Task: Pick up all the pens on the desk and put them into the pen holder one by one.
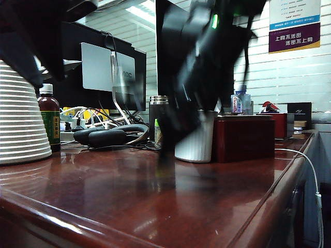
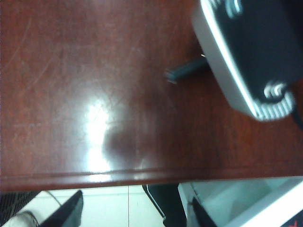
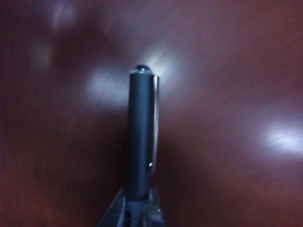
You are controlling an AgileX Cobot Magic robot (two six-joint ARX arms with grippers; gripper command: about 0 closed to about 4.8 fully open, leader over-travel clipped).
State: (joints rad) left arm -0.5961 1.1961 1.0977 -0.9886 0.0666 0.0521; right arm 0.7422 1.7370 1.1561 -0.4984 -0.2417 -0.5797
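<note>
My desk fills the exterior view, glossy reddish-brown wood with a rounded front edge. On it at far left sits a big white ribbed cone-shaped object, a brown medicine bottle just beside it, black headphones further in, monitors behind. Right of centre stands a dark red box, and touching its left side is the white ribbed pen holder, with a steel-and-black tumbler behind it. My right arm shows as a dark blur hanging in front of the holder. Right gripper is clamped tight on the matte black pen, clip side visible, pen pointing away from the camera above the desk top. Left wrist view looks down on the desk near its front edge; a grey-and-black arm housing is in the corner, and the same black pen pokes out from under it. My left gripper is a dark blur at the upper left of the exterior view, its fingers part open.
</note>
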